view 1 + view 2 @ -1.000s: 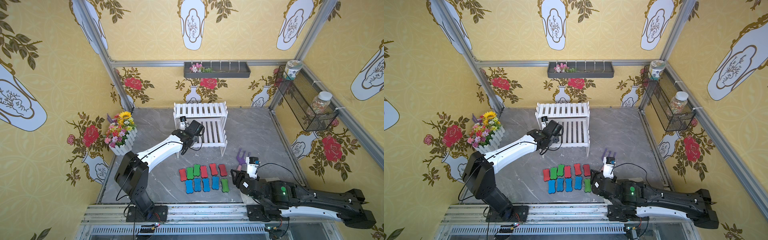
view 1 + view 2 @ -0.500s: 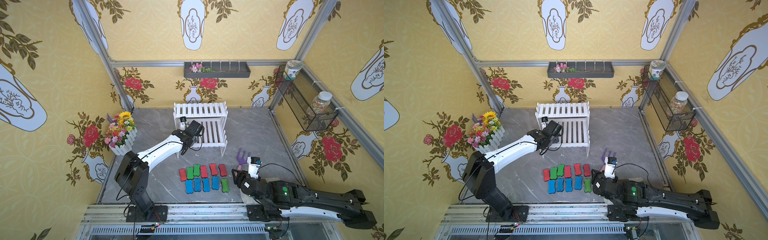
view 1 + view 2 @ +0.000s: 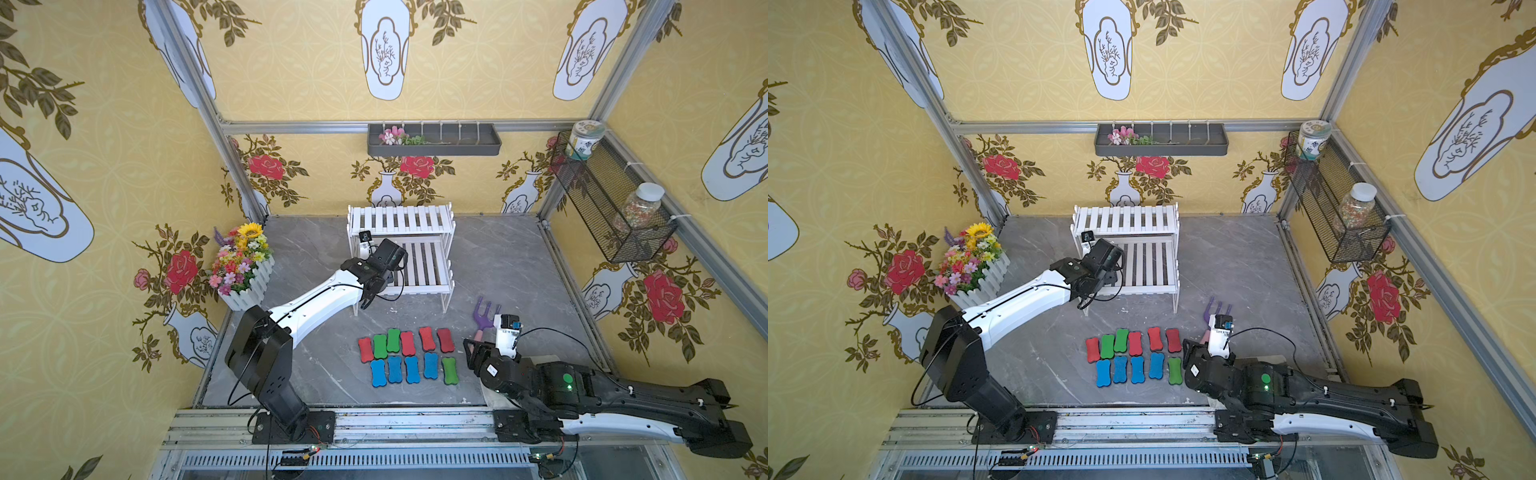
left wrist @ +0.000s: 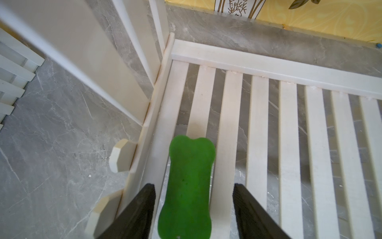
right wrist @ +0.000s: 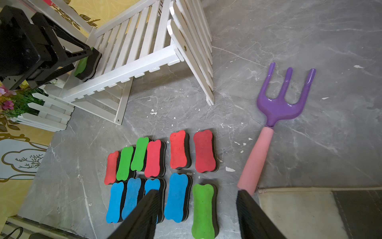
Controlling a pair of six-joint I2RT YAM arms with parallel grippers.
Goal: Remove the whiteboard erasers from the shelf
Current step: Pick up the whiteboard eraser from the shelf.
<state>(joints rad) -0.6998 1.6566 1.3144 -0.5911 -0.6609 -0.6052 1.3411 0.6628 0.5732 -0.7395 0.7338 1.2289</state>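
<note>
The white shelf [image 3: 401, 218] stands at the back of the floor, also shown in the other top view [image 3: 1125, 218]. One green whiteboard eraser [image 4: 190, 175] lies on the left end of its lower tier, seen also from the right wrist [image 5: 81, 65]. My left gripper [image 4: 193, 185] is open and straddles this eraser, with a gap on each side. Several red, green and blue erasers [image 3: 427, 338] lie in two rows on the floor in front of the shelf. My right gripper [image 5: 197, 191] is open and empty, hovering over the right end of the front row by a green eraser [image 5: 203, 209].
A purple rake with a pink handle [image 5: 279, 107] lies on the floor just right of the rows. A flower box [image 3: 243, 266] stands at the left wall. A dark wall tray [image 3: 434, 139] and a wire basket [image 3: 611, 208] with jars hang on the walls.
</note>
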